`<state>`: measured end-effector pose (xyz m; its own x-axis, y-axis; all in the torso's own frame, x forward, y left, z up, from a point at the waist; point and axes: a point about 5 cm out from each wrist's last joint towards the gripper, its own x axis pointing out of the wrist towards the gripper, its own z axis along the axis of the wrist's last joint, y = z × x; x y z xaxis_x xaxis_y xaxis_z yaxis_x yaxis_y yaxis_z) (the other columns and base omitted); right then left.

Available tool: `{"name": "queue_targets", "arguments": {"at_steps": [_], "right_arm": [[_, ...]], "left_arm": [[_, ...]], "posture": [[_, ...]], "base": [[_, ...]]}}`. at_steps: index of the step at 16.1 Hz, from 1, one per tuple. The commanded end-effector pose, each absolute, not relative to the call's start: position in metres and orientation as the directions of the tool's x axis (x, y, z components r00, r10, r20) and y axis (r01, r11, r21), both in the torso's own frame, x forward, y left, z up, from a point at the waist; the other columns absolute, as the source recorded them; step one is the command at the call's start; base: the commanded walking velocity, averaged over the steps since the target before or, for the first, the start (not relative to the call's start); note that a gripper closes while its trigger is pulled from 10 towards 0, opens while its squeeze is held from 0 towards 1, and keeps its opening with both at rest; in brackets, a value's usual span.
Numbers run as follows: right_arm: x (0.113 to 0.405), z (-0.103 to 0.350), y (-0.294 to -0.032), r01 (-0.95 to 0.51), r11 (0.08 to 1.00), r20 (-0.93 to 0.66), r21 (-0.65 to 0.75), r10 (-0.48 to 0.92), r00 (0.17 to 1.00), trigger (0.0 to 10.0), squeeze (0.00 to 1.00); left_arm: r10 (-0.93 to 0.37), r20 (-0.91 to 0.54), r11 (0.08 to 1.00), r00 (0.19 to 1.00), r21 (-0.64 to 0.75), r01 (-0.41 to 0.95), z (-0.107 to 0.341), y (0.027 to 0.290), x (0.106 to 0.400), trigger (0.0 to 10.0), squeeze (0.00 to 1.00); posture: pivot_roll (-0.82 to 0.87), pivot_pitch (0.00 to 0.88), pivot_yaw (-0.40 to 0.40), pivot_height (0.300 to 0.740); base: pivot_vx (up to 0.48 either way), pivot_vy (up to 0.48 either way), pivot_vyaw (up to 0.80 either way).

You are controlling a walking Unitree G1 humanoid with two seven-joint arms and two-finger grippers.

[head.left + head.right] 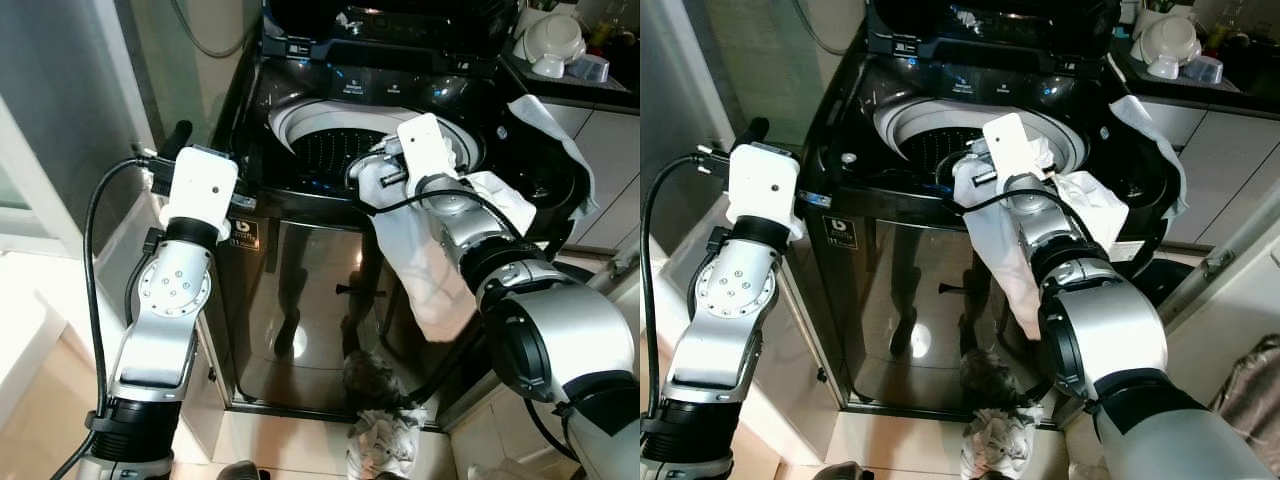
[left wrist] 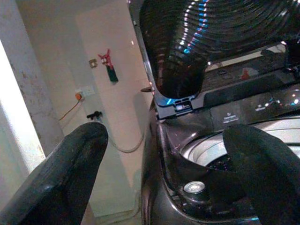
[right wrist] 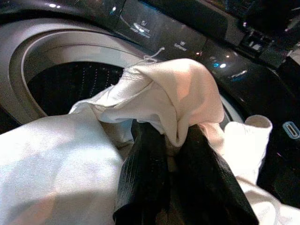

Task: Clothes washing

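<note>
White cloth (image 1: 430, 265) hangs in the centre-right of the left eye view, pinched at its top by the right gripper (image 1: 372, 172) at the front rim of the washing machine (image 1: 300, 300). Its long axis runs down the machine's dark front panel toward the lower middle of the frame, so most of it lies outside the drum (image 1: 335, 150), which opens just above and left of the jaws. More laundry (image 1: 385, 440) sits heaped on the floor at the bottom centre. The left gripper (image 1: 165, 150) is raised at the upper left, by the machine's near corner.

In the right eye view the same hang shows: cloth draped from the rim down the middle of the frame, drum opening above it. A second pale piece (image 1: 1155, 140) lies over the right edge of the machine's top.

The left wrist view shows the left jaws spread wide with nothing between them, the raised lid (image 2: 211, 42) at the top.

The right wrist view shows the right jaws closed on a bunched fold of cloth in the centre, dark drum at the upper left. My judgement: the bulk must be lifted over the rim, and the right arm is the nearer.
</note>
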<state>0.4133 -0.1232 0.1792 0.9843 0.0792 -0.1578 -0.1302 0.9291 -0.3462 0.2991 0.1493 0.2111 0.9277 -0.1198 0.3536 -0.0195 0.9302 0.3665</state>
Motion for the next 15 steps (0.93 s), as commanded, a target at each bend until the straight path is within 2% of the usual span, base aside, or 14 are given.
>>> {"name": "queue_targets", "arguments": {"at_steps": [1,3,4,6,9,13,15], "right_arm": [[0.416,0.187,-0.132,-0.086,0.94,-0.128,-0.331,0.046,0.991,10.0,0.0],[0.416,0.19,-0.132,-0.075,0.937,-0.112,-0.342,0.038,0.993,10.0,0.0],[0.417,0.192,-0.136,-0.058,0.951,-0.11,-0.303,0.026,0.994,10.0,1.0],[0.418,0.196,-0.14,-0.015,0.977,-0.098,-0.214,-0.006,0.995,10.0,1.0],[0.42,0.205,-0.138,0.002,1.0,-0.078,-0.007,-0.003,0.997,10.0,1.0],[0.423,0.219,-0.136,0.008,0.987,-0.042,0.162,-0.001,0.999,10.0,1.0],[0.425,0.227,-0.141,0.032,0.951,-0.029,0.309,-0.024,0.999,10.0,1.0]], "left_arm": [[-0.142,0.351,0.928,0.925,0.374,0.001,0.213,0.144,0.299,10.0,0.0],[-0.145,0.349,0.927,0.926,0.374,0.004,0.213,0.143,0.3,10.0,0.0],[-0.144,0.349,0.928,0.926,0.374,0.004,0.213,0.143,0.301,10.0,0.0],[-0.141,0.349,0.928,0.926,0.373,0.001,0.213,0.143,0.301,10.0,0.0],[-0.138,0.344,0.927,0.929,0.375,-0.002,0.211,0.144,0.301,10.0,0.0],[-0.141,0.346,0.925,0.928,0.38,-0.001,0.211,0.143,0.302,10.0,0.0],[-0.141,0.344,0.924,0.928,0.382,-0.001,0.211,0.143,0.303,10.0,0.0]], "posture": [[0.08,0.0,-0.049,0.74],[0.07,0.0,-0.049,0.74],[0.07,0.0,-0.05,0.74],[0.07,0.0,-0.05,0.74],[0.07,0.0,-0.047,0.74],[0.07,0.0,-0.043,0.74],[0.07,0.0,-0.044,0.74]], "base": [[0.0,0.0,0.0],[0.0,0.0,0.0],[0.0,0.0,0.0],[0.0,0.0,0.0],[0.0,0.0,0.0],[0.0,0.0,0.0],[0.0,0.0,0.0]]}}
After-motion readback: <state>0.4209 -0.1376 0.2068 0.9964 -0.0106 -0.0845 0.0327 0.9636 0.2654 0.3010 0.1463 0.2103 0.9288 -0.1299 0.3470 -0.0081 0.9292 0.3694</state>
